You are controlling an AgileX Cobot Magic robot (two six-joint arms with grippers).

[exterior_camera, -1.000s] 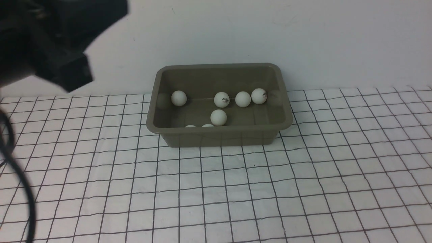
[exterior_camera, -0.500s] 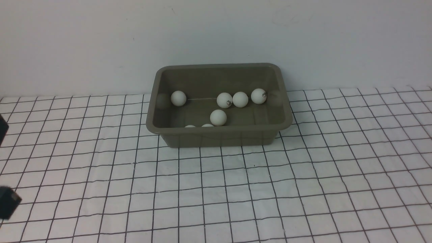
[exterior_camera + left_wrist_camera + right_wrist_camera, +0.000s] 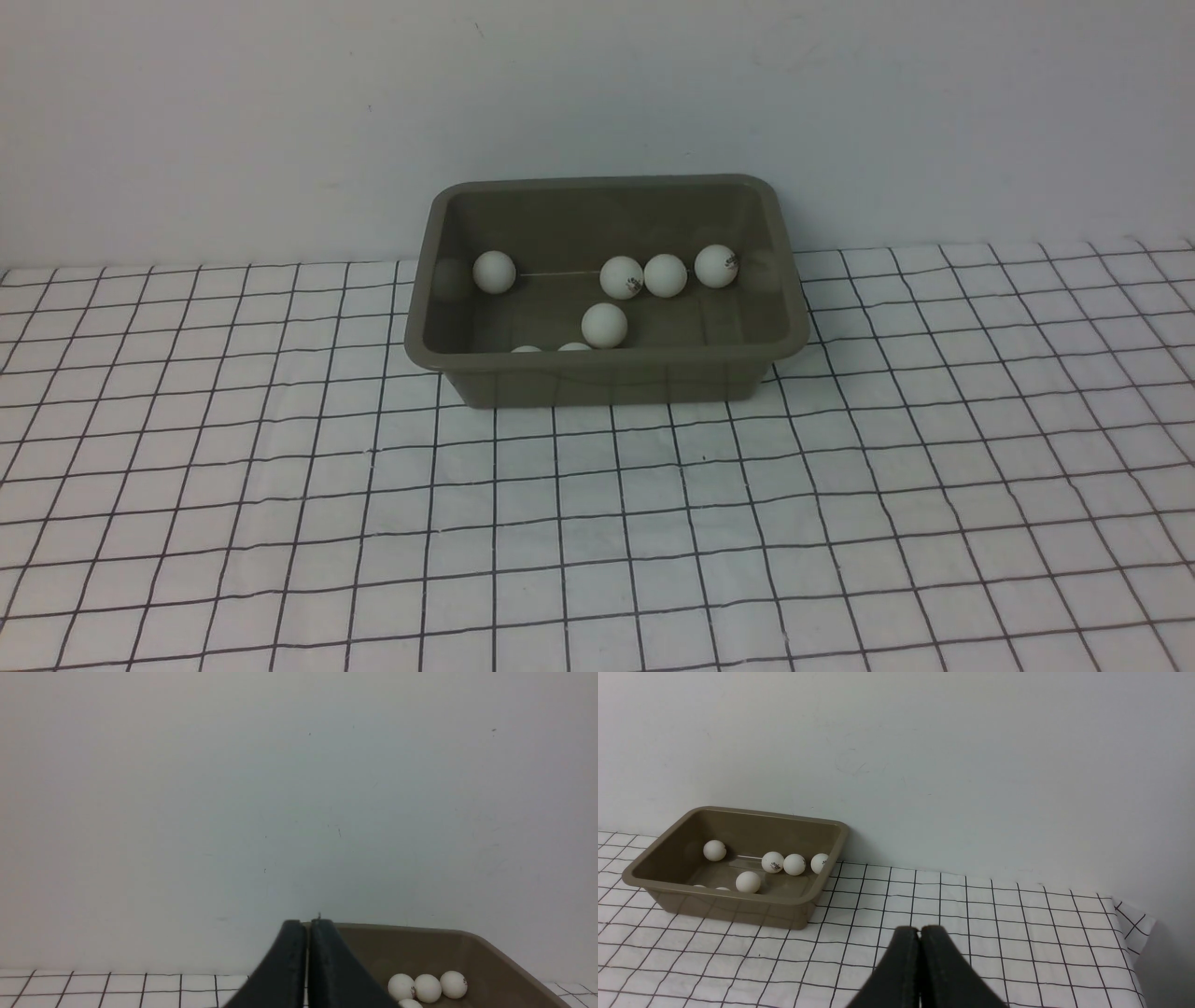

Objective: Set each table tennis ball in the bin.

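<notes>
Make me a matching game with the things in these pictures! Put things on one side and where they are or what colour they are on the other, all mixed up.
Things:
1. table tennis balls
2. bin
3. left gripper
4. tablecloth

Descriptions:
A. olive-grey, standing by the wall
B. white with black grid lines
C. white, lying inside the bin
D. black, jaws shut with nothing between them

Right pairs: 1-C, 2-A, 3-D, 4-B
</notes>
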